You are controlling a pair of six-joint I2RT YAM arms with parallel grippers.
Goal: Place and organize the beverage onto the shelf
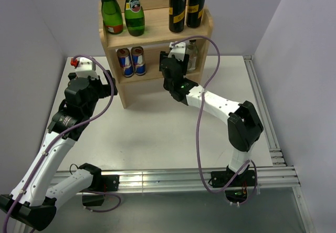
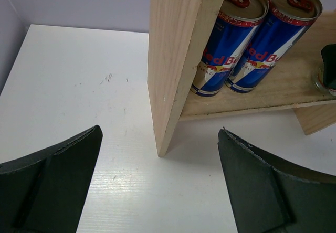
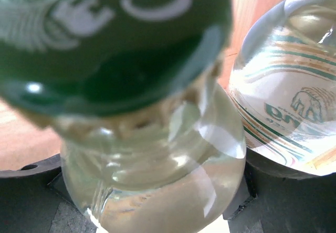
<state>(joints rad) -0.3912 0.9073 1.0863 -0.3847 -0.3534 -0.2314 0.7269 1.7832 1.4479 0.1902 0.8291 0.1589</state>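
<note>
The light wood shelf (image 1: 156, 27) stands at the back of the table. Its top board holds two green bottles (image 1: 111, 12) and two black cans (image 1: 177, 10). The lower tier holds two blue Red Bull cans (image 1: 131, 61) on the left and a clear glass bottle (image 1: 192, 54) on the right. My right gripper (image 1: 176, 61) reaches into the lower tier. In the right wrist view it is shut on a clear bottle (image 3: 157, 154) with a green cap (image 3: 105, 39), next to the second clear bottle (image 3: 289, 86). My left gripper (image 1: 108, 83) is open and empty, raised by the shelf's left side panel (image 2: 173, 60).
The Red Bull cans (image 2: 231, 39) stand just inside the left panel. Grey walls close in the back and sides. Metal rails (image 1: 262, 117) run along the right and front table edges. White table (image 2: 79, 86) lies left of the shelf.
</note>
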